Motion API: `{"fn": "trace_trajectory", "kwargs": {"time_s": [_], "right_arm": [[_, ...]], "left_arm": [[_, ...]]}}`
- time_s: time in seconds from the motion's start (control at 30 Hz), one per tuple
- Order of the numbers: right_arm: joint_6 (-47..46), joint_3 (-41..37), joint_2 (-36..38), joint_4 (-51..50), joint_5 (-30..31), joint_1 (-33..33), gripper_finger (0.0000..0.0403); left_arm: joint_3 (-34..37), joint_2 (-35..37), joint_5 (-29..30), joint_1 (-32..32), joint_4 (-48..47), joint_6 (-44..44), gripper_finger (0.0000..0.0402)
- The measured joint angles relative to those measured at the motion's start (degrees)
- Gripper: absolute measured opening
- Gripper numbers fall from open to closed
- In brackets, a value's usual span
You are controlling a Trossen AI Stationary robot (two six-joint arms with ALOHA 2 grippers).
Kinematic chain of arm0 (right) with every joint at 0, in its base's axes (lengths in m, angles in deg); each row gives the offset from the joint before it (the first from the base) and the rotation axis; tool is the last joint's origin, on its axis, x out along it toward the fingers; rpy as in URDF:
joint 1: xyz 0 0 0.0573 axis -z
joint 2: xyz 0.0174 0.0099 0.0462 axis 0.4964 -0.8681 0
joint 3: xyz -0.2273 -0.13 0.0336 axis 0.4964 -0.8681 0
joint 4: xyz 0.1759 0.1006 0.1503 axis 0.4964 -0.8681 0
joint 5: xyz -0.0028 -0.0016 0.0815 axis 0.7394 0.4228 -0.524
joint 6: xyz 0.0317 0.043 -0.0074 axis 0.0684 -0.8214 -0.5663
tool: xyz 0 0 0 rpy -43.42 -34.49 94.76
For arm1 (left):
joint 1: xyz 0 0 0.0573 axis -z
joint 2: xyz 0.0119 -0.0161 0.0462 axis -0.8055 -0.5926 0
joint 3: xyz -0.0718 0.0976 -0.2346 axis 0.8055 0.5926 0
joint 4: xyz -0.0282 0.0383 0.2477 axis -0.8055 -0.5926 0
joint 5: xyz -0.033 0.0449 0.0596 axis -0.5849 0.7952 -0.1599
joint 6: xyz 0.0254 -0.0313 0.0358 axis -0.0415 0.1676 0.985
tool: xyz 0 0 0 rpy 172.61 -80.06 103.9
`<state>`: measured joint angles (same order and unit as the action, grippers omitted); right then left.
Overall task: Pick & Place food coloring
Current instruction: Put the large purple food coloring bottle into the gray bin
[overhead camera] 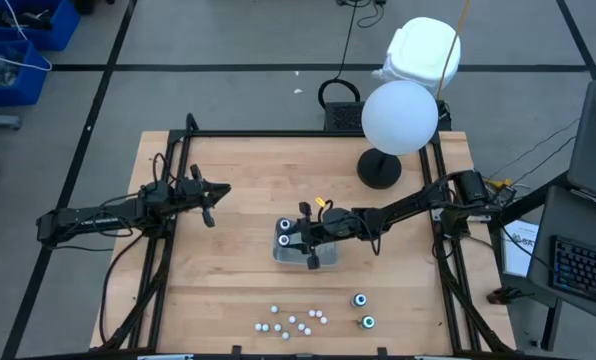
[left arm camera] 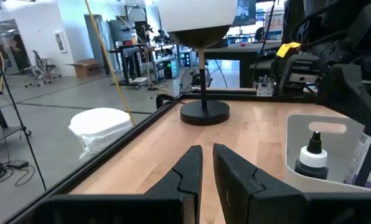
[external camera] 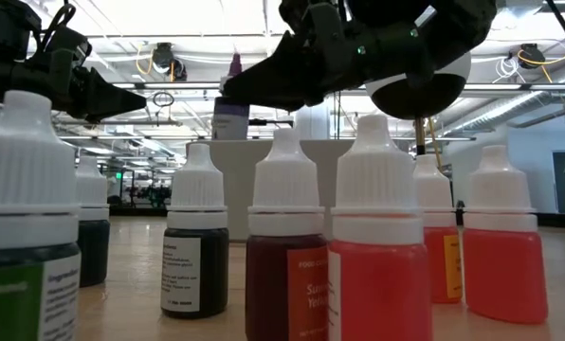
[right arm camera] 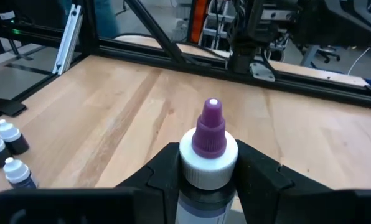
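A clear tray (overhead camera: 318,258) sits at the table's middle. One food coloring bottle (left arm camera: 312,163), dark with a white cap, stands inside it. Above the tray my right gripper (overhead camera: 294,236) is shut on a second bottle (right arm camera: 208,163), which has a white cap and a purple tip; the low view also shows this bottle (external camera: 230,118). Two more food coloring bottles (overhead camera: 359,299) (overhead camera: 367,322) stand on the table near the front right. My left gripper (left arm camera: 207,167) waits by the table's left edge, shut and touching nothing. My right gripper pinches the bottle between its two fingers, just below the white cap (right arm camera: 208,177), one finger (right arm camera: 164,168) on each side. The fingers come nearly level from the table's right, tipped slightly down. The bottle stands upright in the hold, its purple tip (right arm camera: 211,118) up, lifted clear.
A lamp with a white globe (overhead camera: 399,117) and a dark round base (overhead camera: 378,168) stands at the far right. Several small dropper bottles (overhead camera: 293,320) are clustered near the front edge, large in the low view (external camera: 377,246). Black frame rails (overhead camera: 178,160) border the table.
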<state>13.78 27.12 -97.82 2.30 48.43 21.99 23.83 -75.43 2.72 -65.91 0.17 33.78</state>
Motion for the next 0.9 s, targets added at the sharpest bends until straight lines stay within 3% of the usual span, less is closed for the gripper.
{"fn": "trace_trajectory", "kwargs": {"time_s": [0.9], "right_arm": [[-1.3, 0.0, -4.3, 0.6, 1.4, 0.9, 0.0115]], "left_arm": [[0.0, 0.0, 0.0, 0.0, 0.2, 0.0, 0.0047]]}}
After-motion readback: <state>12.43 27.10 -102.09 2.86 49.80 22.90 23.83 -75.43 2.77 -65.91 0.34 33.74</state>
